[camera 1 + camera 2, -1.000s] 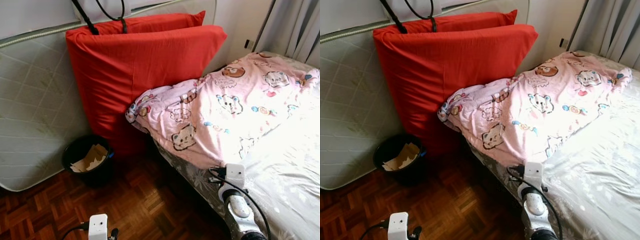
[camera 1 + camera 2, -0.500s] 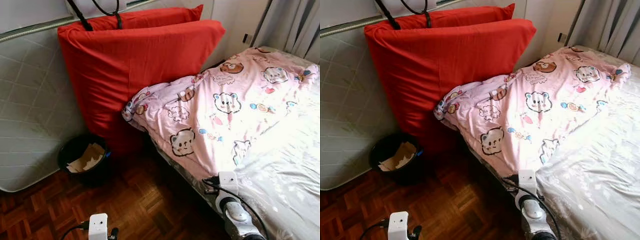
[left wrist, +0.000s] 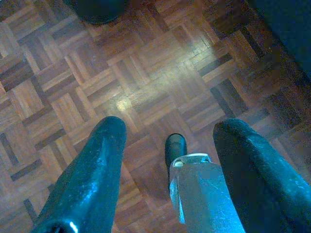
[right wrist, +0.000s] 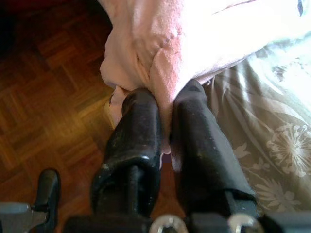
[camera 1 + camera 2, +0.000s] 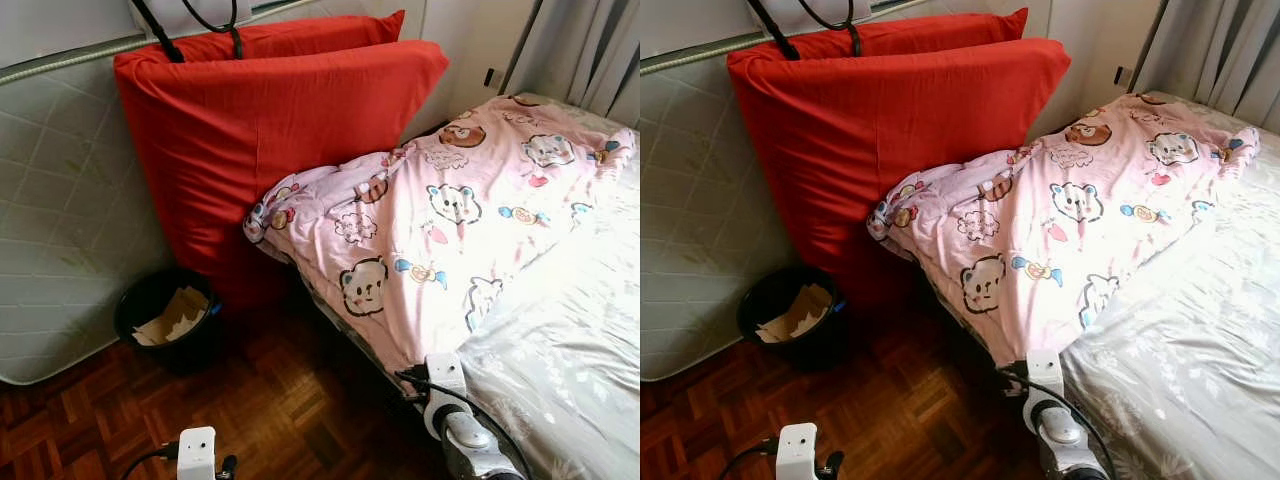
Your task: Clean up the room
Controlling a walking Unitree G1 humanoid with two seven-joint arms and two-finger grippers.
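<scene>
Since a second ago, the right arm's wrist has slid lower in the frame along the bed's edge, and the pink blanket's near hem now drapes further down toward it.

At the lower right of the head views, the right tool (image 4: 165,116) sits at the edge of the bed (image 5: 570,350); in the wrist view its two black fingers are pressed nearly together with a fold of the pink bear-print blanket (image 5: 440,220) pinched between them. That blanket covers the centre and upper right of the frame, spread over the grey flowered sheet and hanging over the bed's side above the parquet floor (image 5: 270,400).

At the lower left, the left tool (image 3: 165,160) hangs above the floor, its fingers spread wide and holding nothing.

Two red cushions (image 5: 270,130) stand on edge at the upper centre, leaning against a quilted mattress (image 5: 60,220) propped at the left. A black bin (image 5: 165,315) with crumpled paper inside stands on the floor at the cushions' foot, just beside the mattress.
</scene>
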